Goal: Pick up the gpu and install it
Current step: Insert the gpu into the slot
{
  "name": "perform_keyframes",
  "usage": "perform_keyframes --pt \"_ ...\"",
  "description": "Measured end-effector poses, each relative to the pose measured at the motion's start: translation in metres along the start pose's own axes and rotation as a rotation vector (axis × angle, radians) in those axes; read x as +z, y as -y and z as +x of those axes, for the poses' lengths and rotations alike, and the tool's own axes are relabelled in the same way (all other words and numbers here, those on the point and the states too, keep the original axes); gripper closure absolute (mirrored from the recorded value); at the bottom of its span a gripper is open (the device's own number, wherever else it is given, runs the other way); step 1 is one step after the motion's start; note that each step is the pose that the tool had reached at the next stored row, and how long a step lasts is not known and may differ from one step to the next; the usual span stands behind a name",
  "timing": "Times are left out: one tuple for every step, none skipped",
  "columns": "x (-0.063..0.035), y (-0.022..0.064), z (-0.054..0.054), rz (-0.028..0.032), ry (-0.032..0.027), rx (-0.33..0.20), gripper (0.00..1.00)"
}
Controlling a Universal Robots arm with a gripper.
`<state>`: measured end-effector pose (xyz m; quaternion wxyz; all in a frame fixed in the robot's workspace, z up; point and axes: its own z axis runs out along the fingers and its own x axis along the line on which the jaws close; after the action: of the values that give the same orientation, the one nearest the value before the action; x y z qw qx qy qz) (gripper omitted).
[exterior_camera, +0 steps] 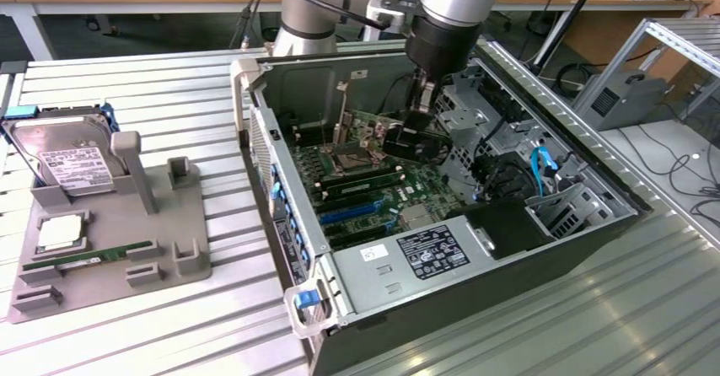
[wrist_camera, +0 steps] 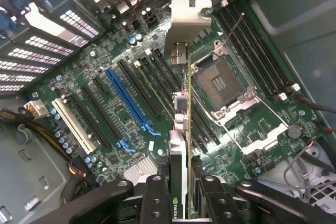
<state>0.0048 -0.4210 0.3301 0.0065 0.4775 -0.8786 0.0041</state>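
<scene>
Above motherboard (wrist_camera: 126,129), gripper (wrist_camera: 184,184) clamps gpu (wrist_camera: 186,98) (edge-on).

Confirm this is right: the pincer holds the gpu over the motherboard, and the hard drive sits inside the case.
Wrong about the hard drive: the exterior view shows it on the grey tray, outside the case. The rest stands: the pincer holds the gpu over the motherboard.
</scene>
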Motion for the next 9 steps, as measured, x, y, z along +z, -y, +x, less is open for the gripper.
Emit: perform_keyframes --pt "0.0000 0.0000 0.0000 0.0002 0.0000 -0.016 0.73" --pt "0.0000 0.0000 0.0000 0.0004 0.0001 -0.029 0.73" --pt "0.0000 0.0000 0.0000 0.0006 0.0001 -0.042 0.73" --pt "0.0000 0.0000 0.0000 0.0008 0.0001 -0.052 0.73" --pt "0.0000 0.0000 0.0000 0.0009 0.0001 -0.057 0.73" --pt "0.0000 0.0000 0.0000 0.0010 0.0001 -0.067 0.73" --pt "0.0000 0.0000 0.0000 0.0012 0.0000 -0.077 0.73" --pt "0.0000 0.0000 0.0000 0.0016 0.0001 -0.106 0.73" --pt "0.0000 0.0000 0.0000 0.0019 0.0001 -0.122 0.73"
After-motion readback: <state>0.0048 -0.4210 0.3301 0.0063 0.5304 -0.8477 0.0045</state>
